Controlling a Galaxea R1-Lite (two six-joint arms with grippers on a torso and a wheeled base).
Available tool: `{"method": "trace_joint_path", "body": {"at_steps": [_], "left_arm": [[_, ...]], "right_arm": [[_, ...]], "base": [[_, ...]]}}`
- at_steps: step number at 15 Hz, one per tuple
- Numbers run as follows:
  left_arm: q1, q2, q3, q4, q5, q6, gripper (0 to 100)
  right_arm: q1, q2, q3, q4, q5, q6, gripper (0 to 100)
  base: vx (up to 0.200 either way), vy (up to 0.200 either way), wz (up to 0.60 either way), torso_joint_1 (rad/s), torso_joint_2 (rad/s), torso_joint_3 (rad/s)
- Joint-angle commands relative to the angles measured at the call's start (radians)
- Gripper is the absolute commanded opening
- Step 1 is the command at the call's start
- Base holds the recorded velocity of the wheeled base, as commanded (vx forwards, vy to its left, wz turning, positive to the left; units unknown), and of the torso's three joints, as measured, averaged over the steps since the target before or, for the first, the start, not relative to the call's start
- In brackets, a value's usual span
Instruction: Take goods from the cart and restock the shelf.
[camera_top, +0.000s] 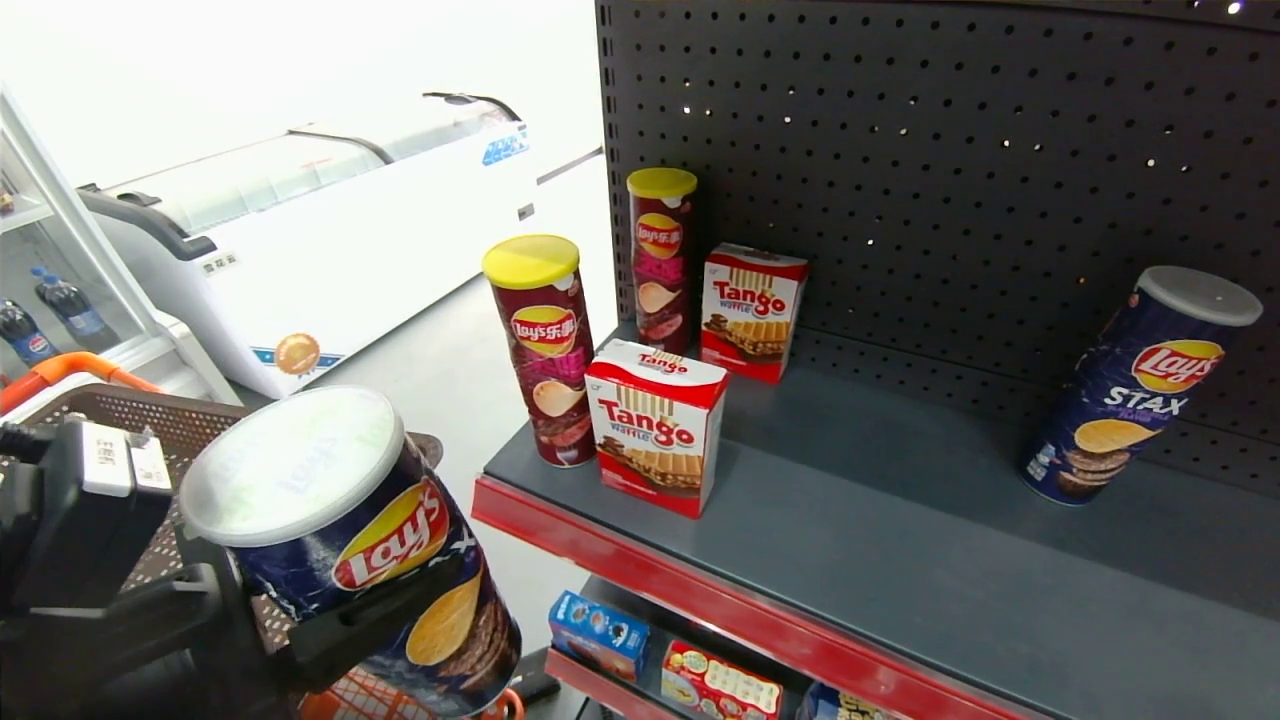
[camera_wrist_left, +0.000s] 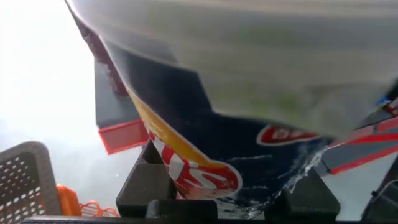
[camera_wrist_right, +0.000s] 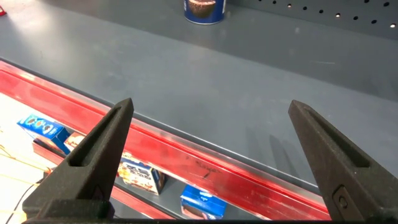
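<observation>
My left gripper (camera_top: 330, 610) is shut on a dark blue chip can (camera_top: 360, 545) with a clear lid, held upright above the cart (camera_top: 130, 420) at the lower left, short of the shelf's red front edge. In the left wrist view the same blue can (camera_wrist_left: 249, 112) sits between the black fingers (camera_wrist_left: 146, 186). A second blue can (camera_top: 1140, 385) stands near the pegboard at the shelf's right. My right gripper (camera_wrist_right: 217, 155) hangs open over the grey shelf board (camera_wrist_right: 236, 93), with the blue can's base (camera_wrist_right: 204, 9) farther off.
Two maroon chip cans (camera_top: 545, 345) (camera_top: 660, 255) and two red-and-white wafer boxes (camera_top: 655, 425) (camera_top: 750, 310) stand at the shelf's left end. The lower shelf holds snack boxes (camera_top: 600, 630). A white chest freezer (camera_top: 330, 220) stands behind. The shelf's middle (camera_top: 880, 500) is bare.
</observation>
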Motion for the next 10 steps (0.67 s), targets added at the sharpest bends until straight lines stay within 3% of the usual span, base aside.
{"method": "trace_joint_path", "body": {"at_steps": [1, 3, 5, 10], "left_arm": [[-0.038, -0.013, -0.015, 0.000, 0.000, -0.003, 0], [-0.061, -0.007, -0.013, 0.000, 0.000, -0.003, 0], [-0.101, -0.010, -0.013, -0.001, 0.000, -0.008, 0], [-0.110, -0.010, -0.015, -0.003, 0.000, -0.023, 0]], "right_arm": [[0.000, 0.000, 0.000, 0.000, 0.000, -0.002, 100], [0.000, 0.000, 0.000, 0.000, 0.000, -0.003, 100], [0.000, 0.000, 0.000, 0.000, 0.000, -0.003, 100], [0.000, 0.000, 0.000, 0.000, 0.000, -0.003, 100]], "base": [[0.000, 0.000, 0.00, 0.000, 0.00, 0.000], [0.000, 0.000, 0.00, 0.000, 0.00, 0.000], [0.000, 0.000, -0.60, 0.002, 0.00, 0.005], [0.000, 0.000, -0.60, 0.001, 0.00, 0.002]]}}
